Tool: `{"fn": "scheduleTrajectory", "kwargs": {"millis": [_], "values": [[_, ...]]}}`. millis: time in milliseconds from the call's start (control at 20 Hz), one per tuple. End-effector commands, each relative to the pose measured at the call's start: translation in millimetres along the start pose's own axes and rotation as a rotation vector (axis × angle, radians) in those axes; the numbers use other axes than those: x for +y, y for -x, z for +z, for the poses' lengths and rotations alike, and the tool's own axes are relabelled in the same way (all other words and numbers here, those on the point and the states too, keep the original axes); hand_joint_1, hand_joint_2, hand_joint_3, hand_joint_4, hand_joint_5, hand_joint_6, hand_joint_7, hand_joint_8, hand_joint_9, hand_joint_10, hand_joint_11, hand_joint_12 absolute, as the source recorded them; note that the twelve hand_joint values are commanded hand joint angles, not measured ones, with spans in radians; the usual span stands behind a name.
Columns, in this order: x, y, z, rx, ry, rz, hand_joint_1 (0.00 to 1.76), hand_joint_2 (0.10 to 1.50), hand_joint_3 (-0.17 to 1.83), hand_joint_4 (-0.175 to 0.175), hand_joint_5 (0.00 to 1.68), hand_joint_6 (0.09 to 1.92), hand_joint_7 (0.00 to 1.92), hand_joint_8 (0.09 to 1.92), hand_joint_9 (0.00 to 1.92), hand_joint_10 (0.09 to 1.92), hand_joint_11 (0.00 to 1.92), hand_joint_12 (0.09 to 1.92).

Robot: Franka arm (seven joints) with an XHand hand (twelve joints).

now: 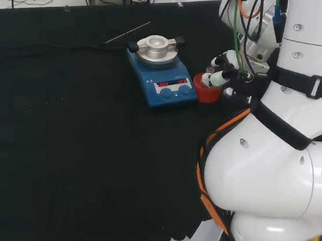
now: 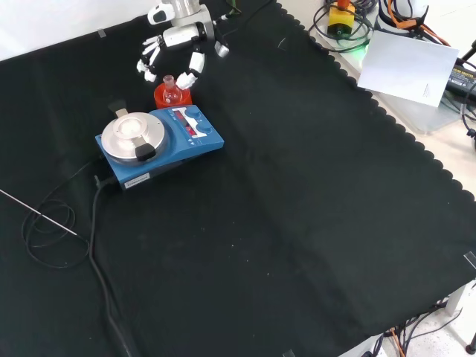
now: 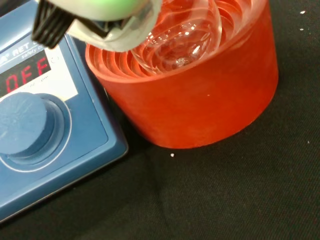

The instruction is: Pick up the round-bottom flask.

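Hand (image 2: 172,41) over flask (image 2: 170,80), fingers spread wide, holding nothing. Flask seated in red stand (image 2: 172,97), touching hotplate (image 2: 159,139) near cloth (image 2: 297,208) far edge.

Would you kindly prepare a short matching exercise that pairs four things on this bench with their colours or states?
Things:
1. round-bottom flask
2. ribbed stand
3. hotplate stirrer
4. hand

Descriptions:
A. blue body with a round metal top
B. red
C. clear glass, seated in a ring
D. fingers spread above the flask, holding nothing

Pairs: 1-C, 2-B, 3-A, 4-D
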State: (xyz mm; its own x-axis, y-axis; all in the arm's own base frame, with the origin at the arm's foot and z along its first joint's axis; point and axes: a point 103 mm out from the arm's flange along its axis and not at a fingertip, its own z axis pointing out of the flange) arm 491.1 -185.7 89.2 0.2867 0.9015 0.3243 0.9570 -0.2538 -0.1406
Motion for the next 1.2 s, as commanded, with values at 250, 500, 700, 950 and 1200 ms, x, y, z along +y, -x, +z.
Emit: {"fn": "scheduleTrajectory", "kwargs": {"millis": [250,500,700,950,1200], "values": [[4,-3,5,-0.012,0.031,0.002,0.96,0.57,0.70,-0.040,0.74,0.14,0.28,0.61,0.45,0.67,0.04,1.39],[4,-3,4,-0.012,0.076,-0.002,0.98,0.57,0.70,-0.042,0.68,0.42,0.31,0.61,0.48,0.64,0.07,1.37],[4,-13,11,-0.011,0.090,-0.007,0.99,0.58,0.71,-0.046,0.67,0.60,0.35,0.62,0.51,0.64,0.11,1.37],[4,-5,4,-0.012,0.098,-0.014,1.00,0.59,0.71,-0.050,0.70,0.64,0.37,0.63,0.53,0.65,0.12,1.37],[4,-5,3,-0.011,0.105,-0.015,1.00,0.60,0.71,-0.051,0.73,0.67,0.39,0.63,0.54,0.65,0.14,1.37]]}}
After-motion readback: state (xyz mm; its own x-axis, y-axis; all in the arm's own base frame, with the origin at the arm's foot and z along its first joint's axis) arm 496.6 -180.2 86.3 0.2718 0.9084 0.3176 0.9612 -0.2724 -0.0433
